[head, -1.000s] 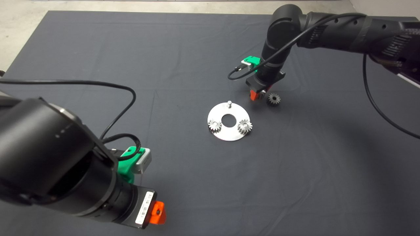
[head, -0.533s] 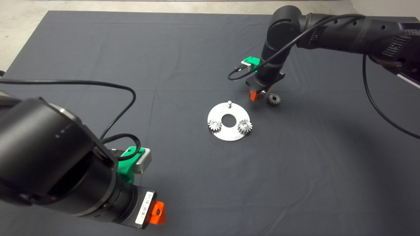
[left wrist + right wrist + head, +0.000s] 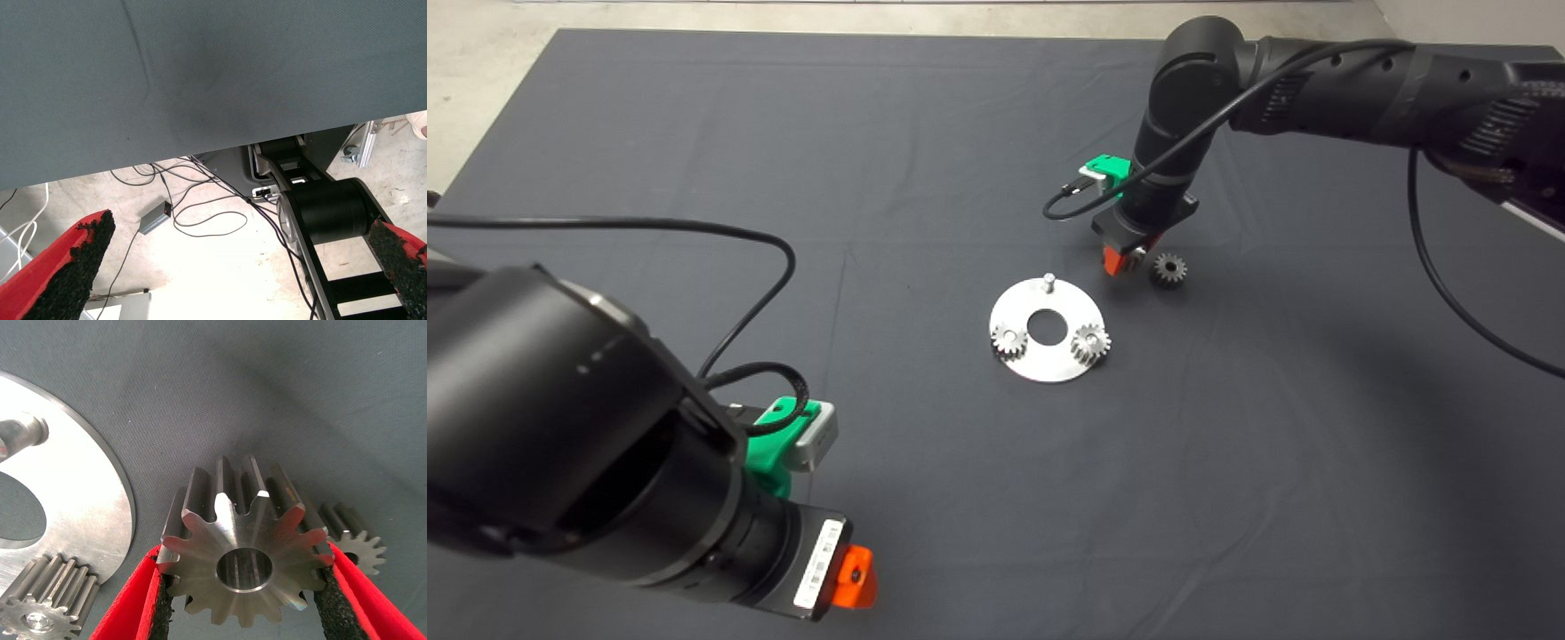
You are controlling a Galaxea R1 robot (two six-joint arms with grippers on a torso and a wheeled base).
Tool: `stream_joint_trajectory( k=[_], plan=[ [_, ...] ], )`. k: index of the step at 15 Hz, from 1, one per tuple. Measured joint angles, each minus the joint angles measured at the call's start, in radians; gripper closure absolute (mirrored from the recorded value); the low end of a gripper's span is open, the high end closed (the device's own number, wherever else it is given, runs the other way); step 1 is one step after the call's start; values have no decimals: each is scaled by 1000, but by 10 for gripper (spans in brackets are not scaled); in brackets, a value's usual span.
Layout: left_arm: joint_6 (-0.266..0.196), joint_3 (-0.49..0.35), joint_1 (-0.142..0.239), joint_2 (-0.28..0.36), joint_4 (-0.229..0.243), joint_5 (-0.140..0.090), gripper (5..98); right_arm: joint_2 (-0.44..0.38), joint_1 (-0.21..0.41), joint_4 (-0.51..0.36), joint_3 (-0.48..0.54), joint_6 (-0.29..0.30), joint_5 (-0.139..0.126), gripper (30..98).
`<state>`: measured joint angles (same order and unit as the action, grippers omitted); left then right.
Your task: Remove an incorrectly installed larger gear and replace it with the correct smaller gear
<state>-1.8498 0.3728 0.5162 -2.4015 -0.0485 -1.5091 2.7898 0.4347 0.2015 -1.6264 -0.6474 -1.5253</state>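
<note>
My right gripper point(image 3: 1125, 260) is shut on the larger gear point(image 3: 247, 567), a shiny gear with broad wedge teeth held flat between the pads, low over the mat just beyond the round steel plate point(image 3: 1049, 360). The smaller gear point(image 3: 1168, 268) lies loose on the mat right beside that gripper, and it shows behind the held gear point(image 3: 353, 543) in the right wrist view. On the plate stand two small gears point(image 3: 1008, 340) point(image 3: 1090, 341) and a bare pin point(image 3: 1049, 281). My left gripper point(image 3: 233, 267) hangs open at the lower left, off the mat's near edge.
The dark mat point(image 3: 783, 178) spreads widely around the plate. In the left wrist view, cables and the robot's base point(image 3: 327, 213) on the floor show past the mat's edge. The right arm's cable point(image 3: 1432, 249) loops over the mat's right side.
The right arm has shifted only a hair, still holding the larger gear. Plate, gears and left arm are where they were.
</note>
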Motion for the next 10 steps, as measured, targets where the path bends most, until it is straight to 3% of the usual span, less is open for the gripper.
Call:
stream_joint_trajectory(
  k=[10],
  plan=[
    [0, 0, 0, 0, 0, 1, 55, 1, -24, 0, 0, 0, 0, 814]
  ],
)
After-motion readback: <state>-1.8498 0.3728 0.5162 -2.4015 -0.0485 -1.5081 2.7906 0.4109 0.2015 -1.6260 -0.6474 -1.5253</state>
